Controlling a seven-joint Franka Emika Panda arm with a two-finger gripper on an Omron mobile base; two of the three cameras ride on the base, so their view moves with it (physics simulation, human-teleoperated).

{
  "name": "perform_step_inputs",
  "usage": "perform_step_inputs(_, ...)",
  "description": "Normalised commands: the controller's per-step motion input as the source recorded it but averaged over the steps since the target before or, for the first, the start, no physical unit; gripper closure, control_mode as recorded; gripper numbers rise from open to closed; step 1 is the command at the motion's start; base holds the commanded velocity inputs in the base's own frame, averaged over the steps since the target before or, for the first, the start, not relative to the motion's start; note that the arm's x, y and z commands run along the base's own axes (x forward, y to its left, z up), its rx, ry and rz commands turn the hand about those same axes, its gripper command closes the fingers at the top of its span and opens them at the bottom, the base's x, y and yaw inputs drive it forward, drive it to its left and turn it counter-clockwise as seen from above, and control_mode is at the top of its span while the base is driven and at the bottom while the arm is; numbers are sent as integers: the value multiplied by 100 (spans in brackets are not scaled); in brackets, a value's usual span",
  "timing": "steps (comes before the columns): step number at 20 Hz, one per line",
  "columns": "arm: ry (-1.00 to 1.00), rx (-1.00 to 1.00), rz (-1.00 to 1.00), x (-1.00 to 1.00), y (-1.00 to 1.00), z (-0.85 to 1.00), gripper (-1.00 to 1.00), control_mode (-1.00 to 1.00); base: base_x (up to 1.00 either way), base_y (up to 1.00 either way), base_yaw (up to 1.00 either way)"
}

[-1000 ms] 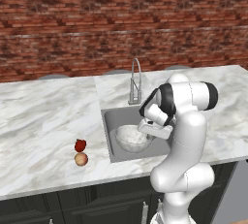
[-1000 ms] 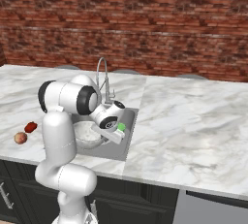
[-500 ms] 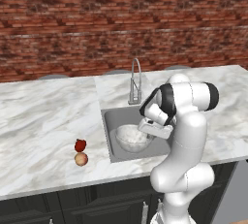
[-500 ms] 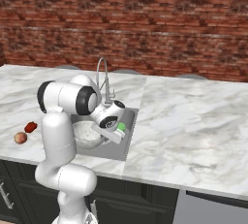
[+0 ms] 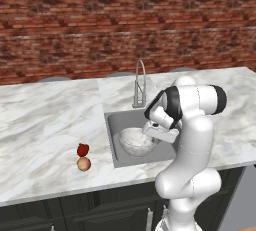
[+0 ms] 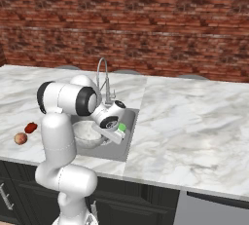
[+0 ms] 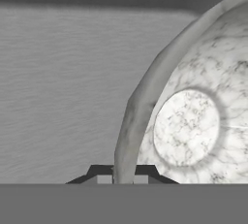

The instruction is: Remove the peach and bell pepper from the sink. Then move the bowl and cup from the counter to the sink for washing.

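**Bowl rim pinched in the sink**

The gripper (image 7: 123, 178) is nearly closed, its two dark tips clamped on the rim of the bowl (image 7: 193, 126), which runs up between them. The bowl spreads away to one side of the jaws: silvery-grey outside, mottled whitish inside with a round flat bottom. Under and beyond the jaws lies the grey sink (image 5: 116, 125) floor. A green cup (image 6: 122, 127) sits just past the hand.

Red brick wall (image 5: 75, 30) behind; dark cabinets (image 6: 146, 204) below.
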Motion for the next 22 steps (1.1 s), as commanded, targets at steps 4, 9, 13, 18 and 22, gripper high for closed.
perform_step_inputs(4, 0, 0, -5, 0, -6, 0, 100, -100, 0, 0, 0)
perform_step_inputs(9, 0, 0, -6, 0, -2, 0, 100, -100, 0, 0, 0)
perform_step_inputs(13, 0, -1, -5, 0, 0, 0, 100, -100, 0, 0, 0)
perform_step_inputs(18, 0, -2, -4, 0, 0, 0, -100, -100, 0, 0, 0)
perform_step_inputs(22, 0, 0, -3, 0, 0, 0, -100, -100, 0, 0, 0)
